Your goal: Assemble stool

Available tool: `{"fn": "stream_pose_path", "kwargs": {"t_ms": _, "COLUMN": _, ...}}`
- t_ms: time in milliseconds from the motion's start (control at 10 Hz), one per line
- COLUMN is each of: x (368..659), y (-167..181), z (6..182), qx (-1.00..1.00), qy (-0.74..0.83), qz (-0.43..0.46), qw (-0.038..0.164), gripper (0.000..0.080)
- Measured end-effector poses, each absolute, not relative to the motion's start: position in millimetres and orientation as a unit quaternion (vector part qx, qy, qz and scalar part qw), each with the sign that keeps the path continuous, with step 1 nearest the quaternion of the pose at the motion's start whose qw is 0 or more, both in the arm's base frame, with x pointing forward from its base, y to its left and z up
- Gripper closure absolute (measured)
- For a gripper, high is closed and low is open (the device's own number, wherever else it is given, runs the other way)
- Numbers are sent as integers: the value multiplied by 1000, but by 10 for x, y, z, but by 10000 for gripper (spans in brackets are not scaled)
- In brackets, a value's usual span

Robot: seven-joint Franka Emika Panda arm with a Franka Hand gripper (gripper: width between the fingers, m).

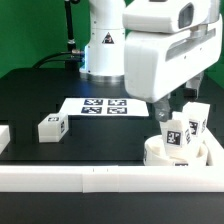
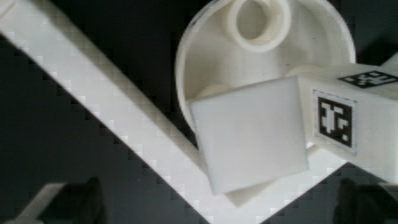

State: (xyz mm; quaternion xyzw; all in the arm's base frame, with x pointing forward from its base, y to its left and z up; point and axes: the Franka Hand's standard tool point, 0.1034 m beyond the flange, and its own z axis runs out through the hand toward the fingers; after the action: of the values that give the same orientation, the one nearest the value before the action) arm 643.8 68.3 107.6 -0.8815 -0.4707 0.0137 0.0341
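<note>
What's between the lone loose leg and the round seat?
Nothing: in the exterior view, only bare black table separates the loose leg from the seat.

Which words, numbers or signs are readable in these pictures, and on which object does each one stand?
No words or numbers can be read.
Leg: black-and-white square tag, pattern only.
Marker board: the same kind of tags.
Arm base: small dark triangular sign, too small to read.
</note>
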Motion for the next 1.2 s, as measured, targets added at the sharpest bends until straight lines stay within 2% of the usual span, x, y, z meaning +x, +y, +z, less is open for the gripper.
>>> {"fn": "stream_pose_path", "kwargs": {"t_ms": 200, "x": 6441, "y": 629, "z": 1072, "qx": -841, "qy": -541, "qz": 16, "qw": 27, "gripper": 150}}
{"fn": "stream_pose_path", "kwargs": {"t_ms": 400, "x": 6428, "y": 669, "z": 985, "qx": -847, "qy": -531, "qz": 2, "qw": 19, "gripper": 150}}
{"fn": "stream_pose_path", "kwargs": {"t_ms": 800, "x": 6335, "y": 763, "z": 840, "qx": -861, "qy": -508, "qz": 7, "qw": 25, "gripper": 150}}
{"fn": "stream_pose_path", "kwargs": {"t_ms": 1100, "x": 6334, "y": 761, "z": 821, "qx": -861, "qy": -507, "qz": 8, "qw": 25, "gripper": 150}}
{"fn": "stream_pose_path", "kwargs": {"t_ms": 1200, "x": 6334, "y": 755, "z": 821, "qx": -862, "qy": -506, "qz": 8, "qw": 25, "gripper": 272}}
